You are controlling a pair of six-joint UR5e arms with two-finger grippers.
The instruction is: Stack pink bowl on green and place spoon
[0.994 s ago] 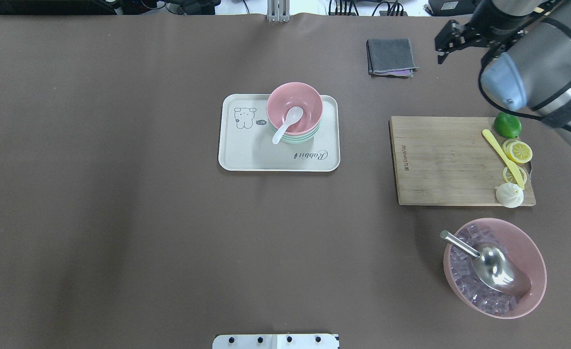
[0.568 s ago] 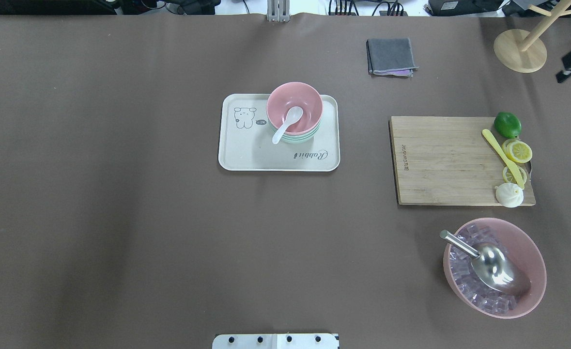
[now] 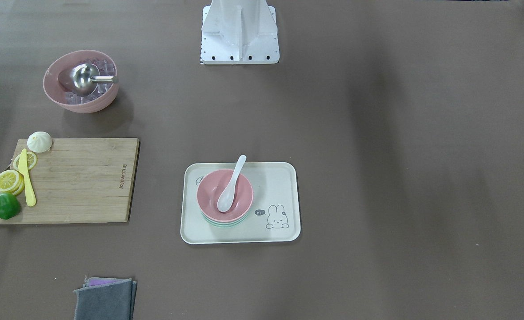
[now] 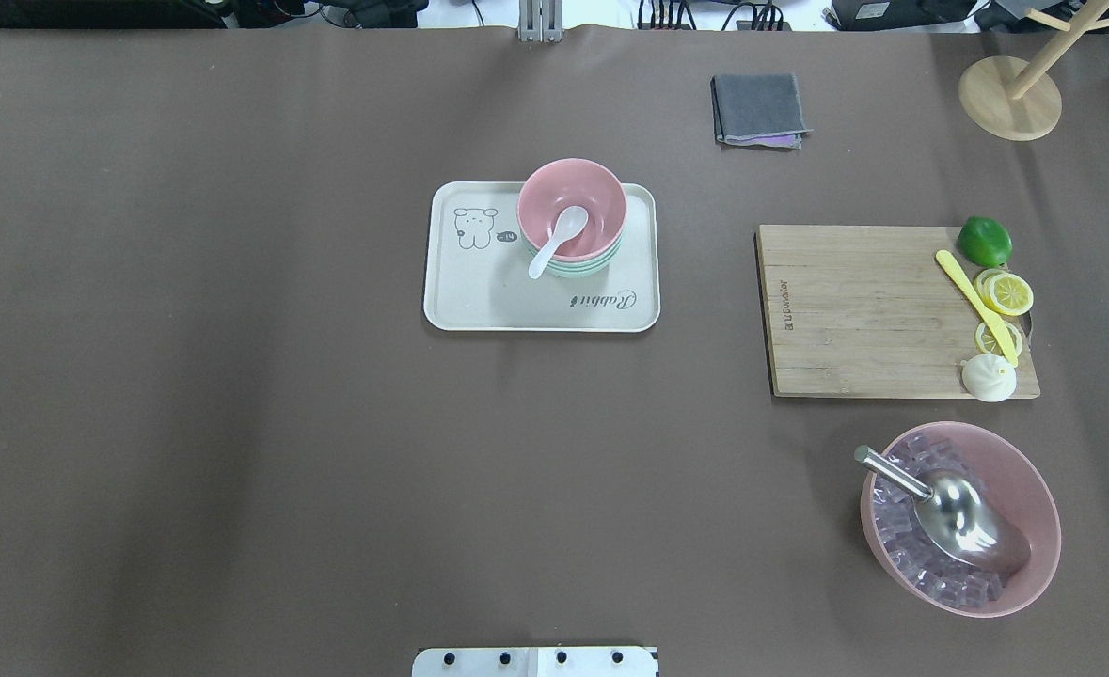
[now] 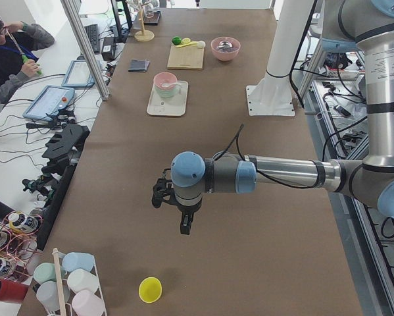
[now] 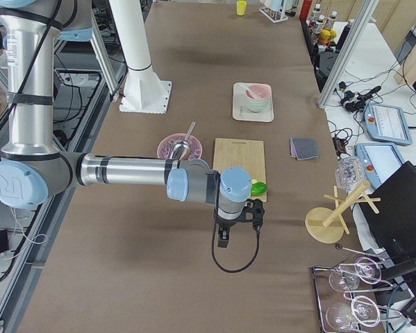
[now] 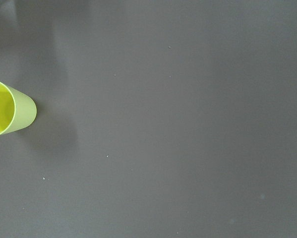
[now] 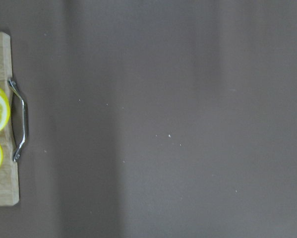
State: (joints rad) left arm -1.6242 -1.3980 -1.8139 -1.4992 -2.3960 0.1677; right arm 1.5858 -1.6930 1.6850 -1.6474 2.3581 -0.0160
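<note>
The pink bowl [image 4: 596,199] sits nested on the green bowl [image 4: 580,272] on a cream tray [image 4: 479,301] at the table's middle. A white spoon [image 4: 554,243] lies in the pink bowl, handle over the rim. The stack also shows in the front view: pink bowl [image 3: 208,191], green bowl [image 3: 224,223], spoon [image 3: 230,186]. My left gripper [image 5: 185,224] hangs over bare table far from the tray, seen only in the left side view. My right gripper [image 6: 223,239] hangs beyond the cutting board, seen only in the right side view. I cannot tell whether either is open or shut.
A wooden cutting board [image 4: 855,310] holds a lime, lemon slices, a yellow knife and a bun. A large pink bowl [image 4: 1034,489] holds ice cubes and a metal scoop. A grey cloth [image 4: 759,108] and a wooden stand [image 4: 1007,99] sit at the back. A yellow cup [image 7: 4,113] stands near the left gripper.
My right arm has swung out of the overhead view past the right edge, uncovering the wooden stand. The bowls, spoon and tray have not moved.
</note>
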